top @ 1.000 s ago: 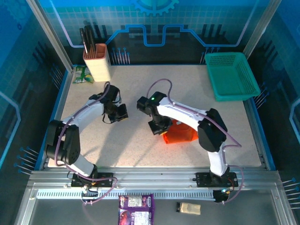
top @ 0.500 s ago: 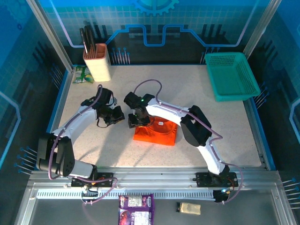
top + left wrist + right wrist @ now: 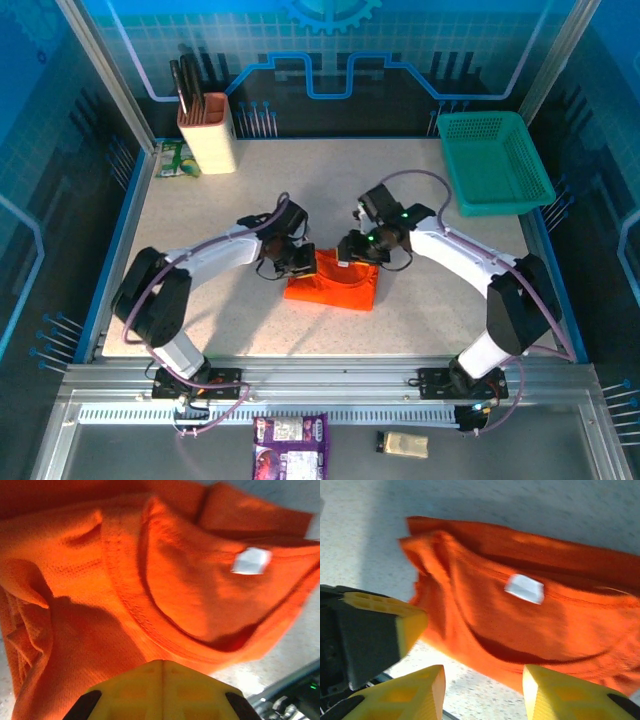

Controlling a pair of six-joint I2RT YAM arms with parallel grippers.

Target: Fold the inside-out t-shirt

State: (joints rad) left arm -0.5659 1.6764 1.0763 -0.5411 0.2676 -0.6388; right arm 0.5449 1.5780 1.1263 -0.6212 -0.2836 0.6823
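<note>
The shirt (image 3: 330, 285) is seen folded small at the middle of the counter (image 3: 250, 330). At its far edge the left hand (image 3: 162, 677) is held with fingers together, and whether cloth is caught cannot be told. The right hand (image 3: 482, 677) is held apart over the collar. If a layer is snagged, the fold could be dragged open.

We are seeing a pale speckled table (image 3: 250, 320) carrying four things: the orange t-shirt (image 3: 335, 288) is lying folded near the middle, a teal mesh basket (image 3: 495, 165) is sitting at the far right corner, and a beige knife block (image 3: 207, 135) is standing far left, with a green packet (image 3: 172, 160) just beside it.
</note>
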